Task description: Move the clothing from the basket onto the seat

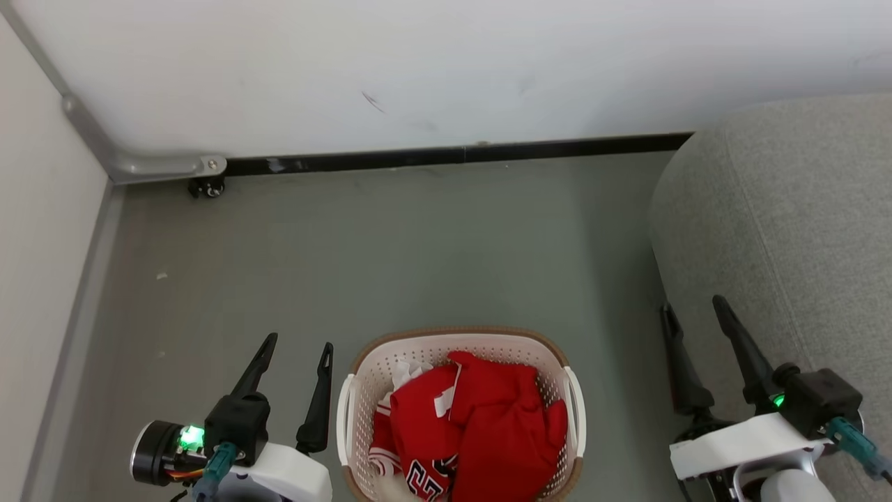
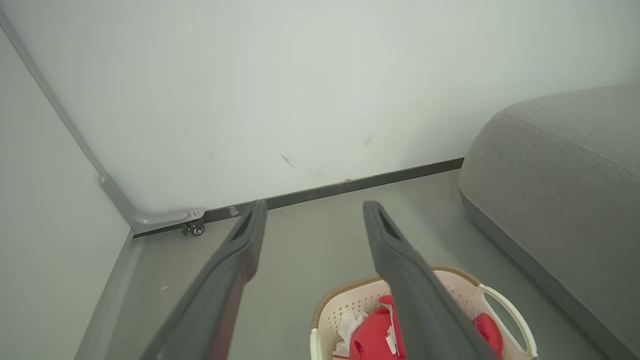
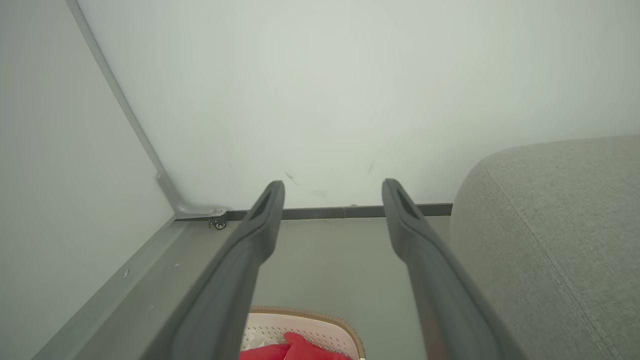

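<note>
— Laundry run, floor level: how does your left gripper [image 1: 300,341] stand?

— Spread wide and empty, just left of the basket [image 1: 453,332]. The clothing [image 1: 488,418] lies heaped inside, red and crumpled.

— How will it handle?

— Soft, light and floppy, I judge. I'd pinch a raised fold atop the heap, since trailing sleeves may snag the rim. My right gripper [image 1: 693,304] is likewise spread and empty, beside the seat [image 1: 801,209].

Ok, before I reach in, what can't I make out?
- Near rim of the basket: cut off by the head view's bottom edge.
- The clothing: bunched, garment count unclear; jersey number cut off, head view.
- Floor of the basket: covered by the clothing.
- The seat: runs past the right edge, every view.
</note>
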Controlling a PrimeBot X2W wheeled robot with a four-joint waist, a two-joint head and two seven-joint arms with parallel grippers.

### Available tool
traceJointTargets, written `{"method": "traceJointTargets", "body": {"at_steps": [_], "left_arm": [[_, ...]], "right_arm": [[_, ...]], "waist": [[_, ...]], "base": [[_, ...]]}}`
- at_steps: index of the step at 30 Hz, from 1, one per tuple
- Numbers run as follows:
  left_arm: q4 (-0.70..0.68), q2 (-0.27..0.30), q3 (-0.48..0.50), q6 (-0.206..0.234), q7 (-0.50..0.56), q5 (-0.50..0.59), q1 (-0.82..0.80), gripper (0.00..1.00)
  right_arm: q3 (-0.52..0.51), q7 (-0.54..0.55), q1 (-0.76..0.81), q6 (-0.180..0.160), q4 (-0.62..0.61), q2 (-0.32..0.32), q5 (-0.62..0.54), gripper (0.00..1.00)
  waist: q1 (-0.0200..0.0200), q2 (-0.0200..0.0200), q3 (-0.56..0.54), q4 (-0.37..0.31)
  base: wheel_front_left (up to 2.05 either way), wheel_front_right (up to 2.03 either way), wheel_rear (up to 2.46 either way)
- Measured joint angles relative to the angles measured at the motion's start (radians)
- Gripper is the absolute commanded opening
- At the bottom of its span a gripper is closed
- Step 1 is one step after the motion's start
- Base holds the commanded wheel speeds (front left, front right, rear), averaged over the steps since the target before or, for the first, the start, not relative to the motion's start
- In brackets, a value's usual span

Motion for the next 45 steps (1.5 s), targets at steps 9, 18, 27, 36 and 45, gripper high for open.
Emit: {"method": "traceJointTargets", "body": {"at_steps": [9,18,27,36,45], "left_arm": [[0.062,0.008,-0.013,-0.01,0.0,0.023,-0.063,1.0],[0.125,0.009,-0.029,-0.017,0.0,0.043,-0.129,1.0],[0.189,0.018,-0.041,-0.026,0.0,0.06,-0.189,1.0],[0.252,0.035,-0.056,-0.044,0.0,0.076,-0.235,1.0],[0.33,0.045,-0.074,-0.049,0.0,0.107,-0.291,1.0]], "right_arm": [[-0.028,-0.001,-0.037,0.0,-0.018,0.0,0.0,1.0],[-0.054,-0.01,-0.08,0.0,-0.034,0.0,-0.003,1.0],[-0.047,-0.017,-0.125,0.0,-0.037,0.0,0.0,1.0],[-0.039,-0.026,-0.16,0.0,-0.036,0.0,0.01,1.0],[-0.04,-0.027,-0.198,0.0,-0.035,0.0,0.029,1.0]], "waist": [[0.0,0.0,0.086,-0.024],[0.0,0.0,0.167,-0.055],[0.0,0.0,0.244,-0.092],[-0.0001,0.0,0.297,-0.122],[0.0,0.0,0.358,-0.162]], "base": [[0.0,0.0,0.0],[0.0,0.0,0.0],[0.0,0.0,0.0],[0.0,0.0,0.0],[0.0,0.0,0.0]]}}
